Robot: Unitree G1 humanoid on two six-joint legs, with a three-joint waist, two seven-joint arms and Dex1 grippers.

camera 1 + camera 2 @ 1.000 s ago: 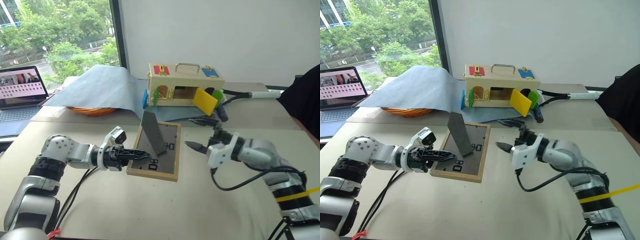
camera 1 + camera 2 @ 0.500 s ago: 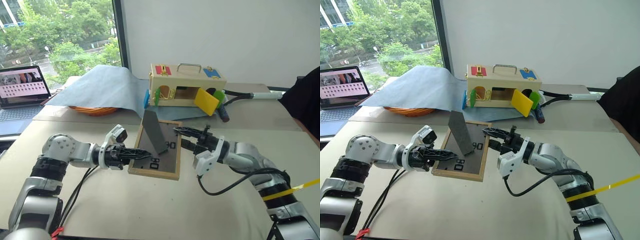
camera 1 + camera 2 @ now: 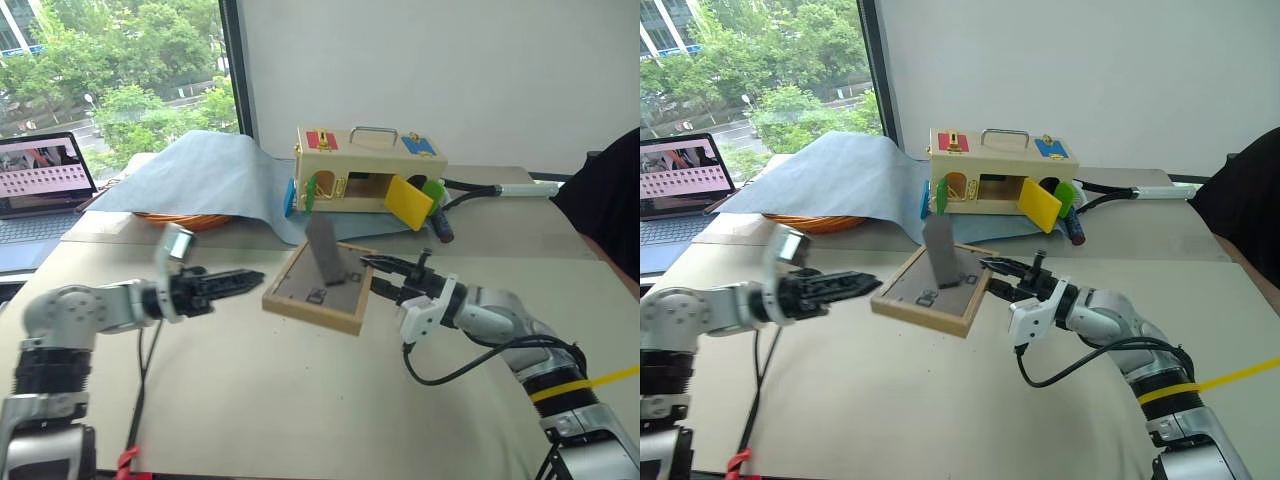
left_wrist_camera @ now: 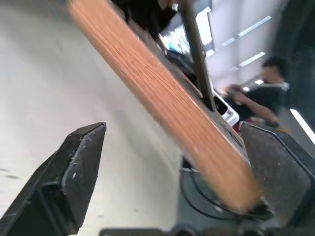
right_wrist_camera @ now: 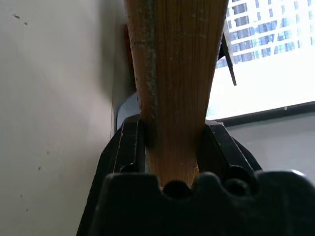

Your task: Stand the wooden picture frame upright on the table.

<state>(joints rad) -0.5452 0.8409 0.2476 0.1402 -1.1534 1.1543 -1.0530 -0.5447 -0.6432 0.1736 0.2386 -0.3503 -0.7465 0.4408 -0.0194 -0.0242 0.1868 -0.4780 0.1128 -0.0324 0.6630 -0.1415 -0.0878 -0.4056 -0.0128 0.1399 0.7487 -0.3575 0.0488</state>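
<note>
You are carrying the wooden picture frame with the right pincer alone, clenched on the frame's right-hand rail; the right wrist view shows both pads pressing the wood edge-on. The frame is hanging tilted over the middle of the worktop, back side up with the fold-out stand sticking up. Whether its lower left edge is touching the worktop I cannot tell. The left pincer is released, fingers spread, hovering apart from the frame's left edge toward the worktop's left side.

The risk is that you are gripping one thin rail from the side, so the frame's weight is levering around the pads. If you are swinging it upright quickly, it is likely to pivot or slip out and fall flat. The stand is also pointing up rather than behind the frame; unless you are turning the frame so the stand's foot meets the worktop, it is going to topple on release. Keep clear of the wooden box at the far edge.
</note>
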